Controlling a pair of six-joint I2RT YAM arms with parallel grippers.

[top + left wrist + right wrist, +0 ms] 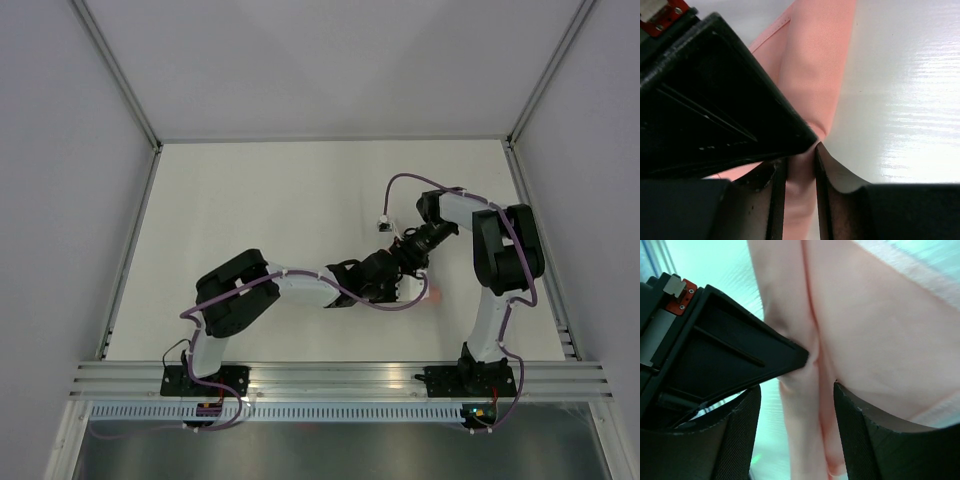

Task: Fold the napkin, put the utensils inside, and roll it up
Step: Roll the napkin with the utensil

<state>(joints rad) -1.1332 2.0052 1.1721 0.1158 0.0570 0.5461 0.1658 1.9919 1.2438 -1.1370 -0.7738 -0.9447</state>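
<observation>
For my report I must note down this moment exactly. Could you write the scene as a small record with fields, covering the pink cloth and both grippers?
cloth: salmon-pink cloth napkin, partly rolled up, the rest still spread flat on the white table
left gripper: fingers nearly together, pinching a fold of the napkin
right gripper: fingers wide apart, astride the napkin, not gripping it
position: both grippers meet at one spot, right of the table's middle
hidden: whatever lies inside the cloth cannot be seen
</observation>
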